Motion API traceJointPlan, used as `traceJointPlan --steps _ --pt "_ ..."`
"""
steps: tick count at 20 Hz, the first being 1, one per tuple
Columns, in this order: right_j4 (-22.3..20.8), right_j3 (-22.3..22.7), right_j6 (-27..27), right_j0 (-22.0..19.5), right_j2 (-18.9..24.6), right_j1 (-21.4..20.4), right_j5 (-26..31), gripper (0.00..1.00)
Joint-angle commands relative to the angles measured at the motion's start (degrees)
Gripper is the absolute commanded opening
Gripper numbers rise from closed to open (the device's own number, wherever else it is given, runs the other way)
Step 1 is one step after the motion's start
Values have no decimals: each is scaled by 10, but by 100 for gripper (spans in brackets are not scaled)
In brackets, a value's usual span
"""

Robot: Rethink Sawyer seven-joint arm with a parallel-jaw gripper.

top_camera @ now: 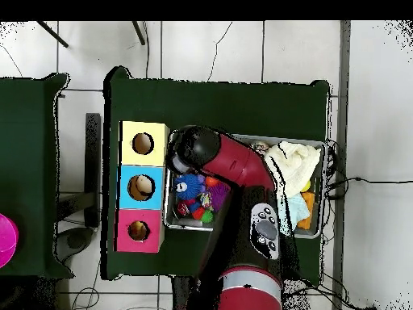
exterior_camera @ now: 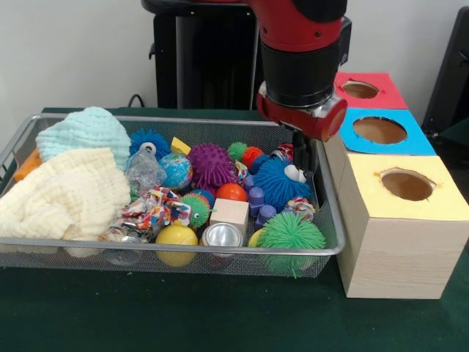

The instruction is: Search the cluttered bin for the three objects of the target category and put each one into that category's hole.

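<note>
A green-clothed table (exterior_camera: 183, 323) carries a wire-mesh bin (exterior_camera: 220, 253) (packed with towels, spiky rubber balls, a wooden cube) beside a wooden box (exterior_camera: 399, 249) with yellow, blue and red round-holed tops. The gripper (exterior_camera: 304, 158) is lowered at the bin's box-side edge; its opening cannot be told.

Green cloth (exterior_camera: 183, 315) covers the table under everything. White wall (exterior_camera: 73, 51) behind. Black panel (exterior_camera: 201, 62) stands upright at the far edge — a black cable (exterior_camera: 135, 99) loops beside it. Overhead: tiled floor (top_camera: 242, 48) around the table, magenta round object (top_camera: 6, 242) at the frame edge — unidentifiable.
</note>
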Motion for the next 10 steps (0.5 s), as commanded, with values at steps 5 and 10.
traceJointPlan --steps 5,10 --pt "-40 99 30 -63 8 -10 -85 0" --pt "-62 122 19 -83 12 -15 -121 0"
